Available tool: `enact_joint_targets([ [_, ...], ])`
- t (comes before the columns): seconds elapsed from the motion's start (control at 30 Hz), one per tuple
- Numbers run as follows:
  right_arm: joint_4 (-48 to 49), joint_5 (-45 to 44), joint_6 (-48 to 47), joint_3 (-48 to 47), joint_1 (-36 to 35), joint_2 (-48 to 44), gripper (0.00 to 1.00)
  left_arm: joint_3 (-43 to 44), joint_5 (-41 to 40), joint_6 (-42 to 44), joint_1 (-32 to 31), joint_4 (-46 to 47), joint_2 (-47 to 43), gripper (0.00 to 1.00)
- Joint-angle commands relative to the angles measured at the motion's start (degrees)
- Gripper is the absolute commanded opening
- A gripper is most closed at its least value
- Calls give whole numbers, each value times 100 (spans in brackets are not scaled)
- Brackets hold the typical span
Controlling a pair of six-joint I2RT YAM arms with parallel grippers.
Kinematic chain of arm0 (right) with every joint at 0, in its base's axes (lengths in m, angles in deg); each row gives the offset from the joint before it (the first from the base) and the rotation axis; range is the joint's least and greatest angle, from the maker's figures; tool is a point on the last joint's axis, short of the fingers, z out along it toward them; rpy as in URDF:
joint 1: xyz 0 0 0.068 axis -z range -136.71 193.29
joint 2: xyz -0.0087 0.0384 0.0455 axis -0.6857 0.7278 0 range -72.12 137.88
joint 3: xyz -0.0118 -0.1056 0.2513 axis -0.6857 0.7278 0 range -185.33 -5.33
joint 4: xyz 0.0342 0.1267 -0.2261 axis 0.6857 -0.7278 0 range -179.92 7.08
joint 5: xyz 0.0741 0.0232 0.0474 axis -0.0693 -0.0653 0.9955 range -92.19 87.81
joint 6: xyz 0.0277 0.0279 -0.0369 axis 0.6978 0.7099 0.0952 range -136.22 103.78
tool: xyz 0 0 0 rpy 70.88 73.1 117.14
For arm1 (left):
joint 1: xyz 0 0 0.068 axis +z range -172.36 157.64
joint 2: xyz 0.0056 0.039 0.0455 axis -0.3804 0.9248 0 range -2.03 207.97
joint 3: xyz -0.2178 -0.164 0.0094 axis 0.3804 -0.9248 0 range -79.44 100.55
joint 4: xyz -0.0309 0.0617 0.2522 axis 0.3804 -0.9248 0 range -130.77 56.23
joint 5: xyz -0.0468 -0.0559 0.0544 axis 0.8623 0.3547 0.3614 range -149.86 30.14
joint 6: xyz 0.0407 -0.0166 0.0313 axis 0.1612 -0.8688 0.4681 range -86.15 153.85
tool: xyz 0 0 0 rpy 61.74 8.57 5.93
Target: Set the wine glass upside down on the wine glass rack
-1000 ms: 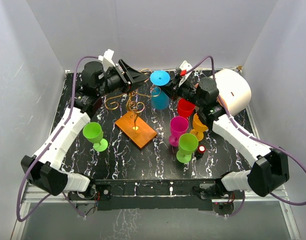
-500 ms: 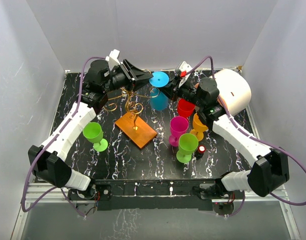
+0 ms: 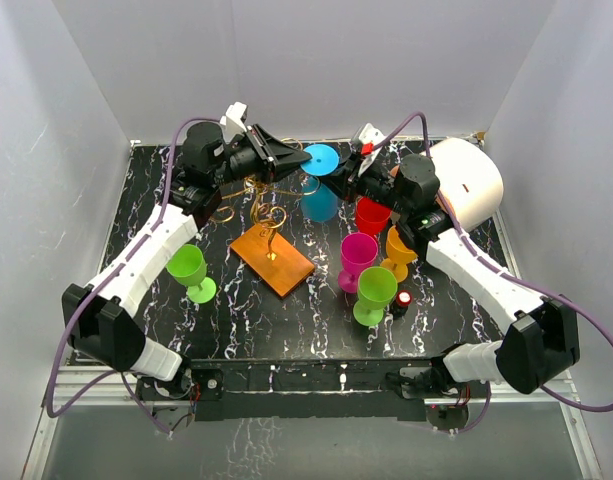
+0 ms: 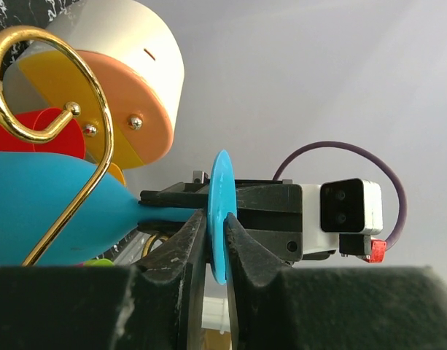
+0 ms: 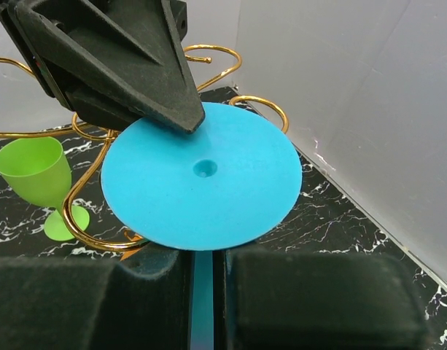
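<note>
The blue wine glass hangs foot up at the back of the table, beside the gold wire rack on its orange-brown base. My right gripper is shut on its stem, seen just below the round foot in the right wrist view. My left gripper reaches in from the left, jaws pinched on the rim of the foot. The blue bowl lies behind a gold scroll arm. The left fingers touch the foot's left edge.
A green glass stands left of the rack base. Red, magenta, orange and green glasses cluster on the right. A white cylinder lies at the back right. A small red-topped object sits by the green glass.
My left gripper has swung right from above the rack to the blue glass's foot and now pinches its rim. The right arm and glass have barely moved.
</note>
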Motion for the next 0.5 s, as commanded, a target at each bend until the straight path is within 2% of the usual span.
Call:
enact_joint_targets([
  [0.0, 79, 202, -71, -273, -45, -126, 0, 85, 340, -155, -84, 342, -2, 10],
  [0.07, 69, 185, -98, -255, -42, -150, 0, 99, 432, -196, -85, 439, 25, 0],
  [0.1, 64, 152, -99, -236, -42, -181, 2, 115, 454, -188, -85, 471, 21, 0],
  [0.23, -20, -176, -75, -139, -39, -343, 24, 257, 241, -51, -80, 230, -57, 0],
  [0.33, -195, -778, -31, -47, -42, -519, 41, 241, 70, -55, -80, 165, -115, 0],
  [0.47, -430, -1205, -23, 143, -49, -791, 50, 236, -68, -83, -76, 101, -52, 0],
])
